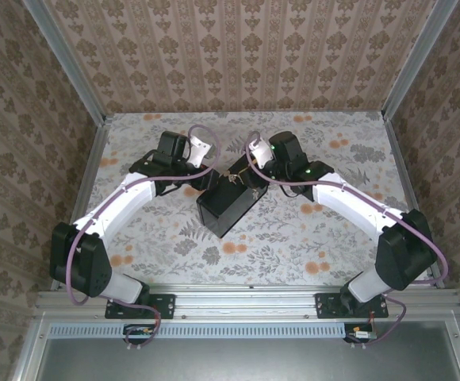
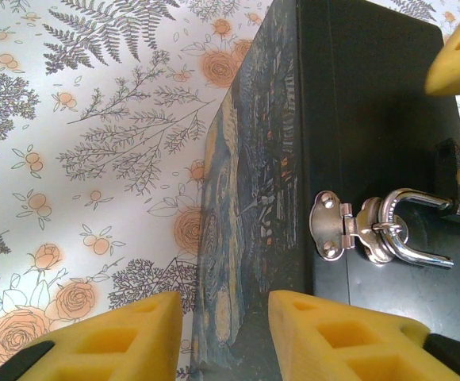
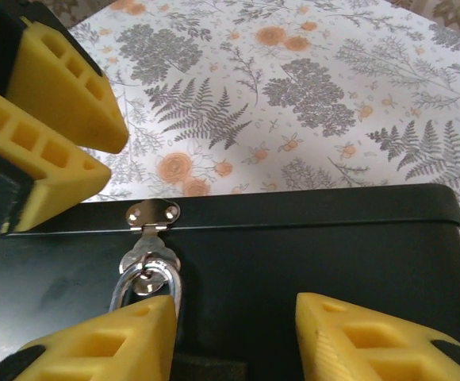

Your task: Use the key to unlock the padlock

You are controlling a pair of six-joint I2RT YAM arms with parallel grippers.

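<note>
The black box [image 1: 226, 208] lies mid-table with its silver hasp [image 2: 333, 226] facing up. The tiny padlock hangs through the hasp by its shackle [image 3: 175, 287], whose metal loop [image 2: 417, 193] leads into a dark body at the frame edge. My right gripper [image 3: 236, 305] is open over the box face, its left finger covering part of the shackle, with nothing pinched. My left gripper [image 2: 226, 300] is open and straddles the box's painted lid edge [image 2: 246, 198] without clamping it. In the top view both grippers [image 1: 206, 163] [image 1: 250, 159] meet at the box's far end. The key is hidden.
The floral tablecloth [image 1: 293, 238] has free room left and right of the box. Patterned walls with aluminium posts [image 1: 71, 71] close in the back and sides. A metal rail [image 1: 246, 294] carrying the arm bases runs along the near edge.
</note>
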